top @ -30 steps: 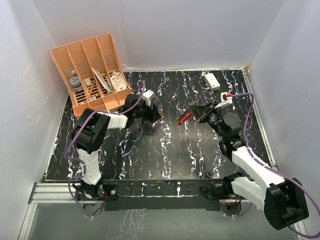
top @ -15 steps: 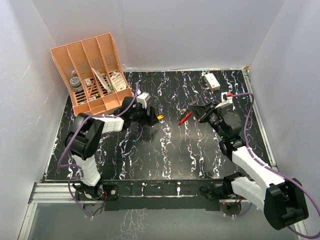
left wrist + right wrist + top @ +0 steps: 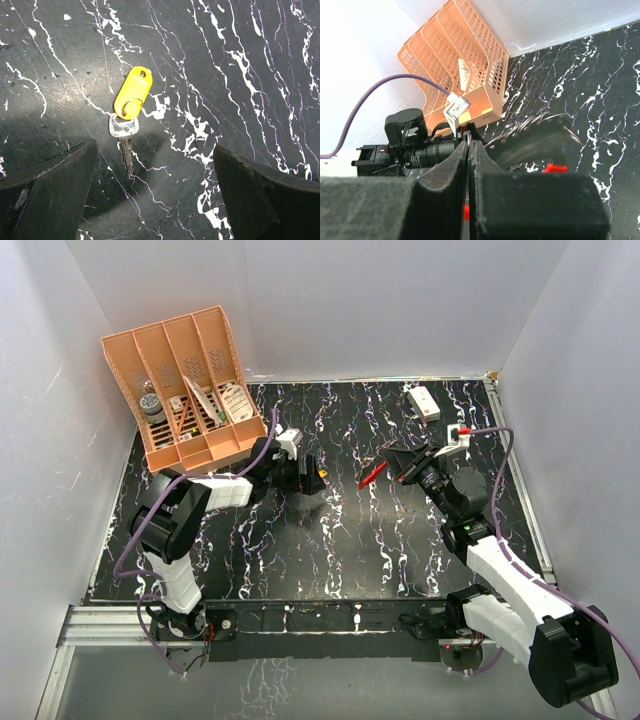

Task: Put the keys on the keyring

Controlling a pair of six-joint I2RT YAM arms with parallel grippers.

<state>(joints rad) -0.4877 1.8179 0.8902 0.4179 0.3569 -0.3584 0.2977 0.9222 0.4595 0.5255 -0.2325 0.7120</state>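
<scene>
On the table (image 3: 250, 60), inside the wide-open left claw (image 3: 155, 192), lies a key (image 3: 125, 132) with a yellow tag (image 3: 132, 92). It is probably light, stiff and slippery, best pinched at its head. The right claw (image 3: 395, 465) clamps the red keyring (image 3: 370, 476).

The table (image 3: 240, 75) is black with white veins, the key (image 3: 125, 131) silvery with a yellow tag (image 3: 132, 92), the keyring (image 3: 370, 476) red.

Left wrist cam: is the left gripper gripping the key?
No, the key lies on the table, untouched, between the open fingers of the left gripper.
</scene>
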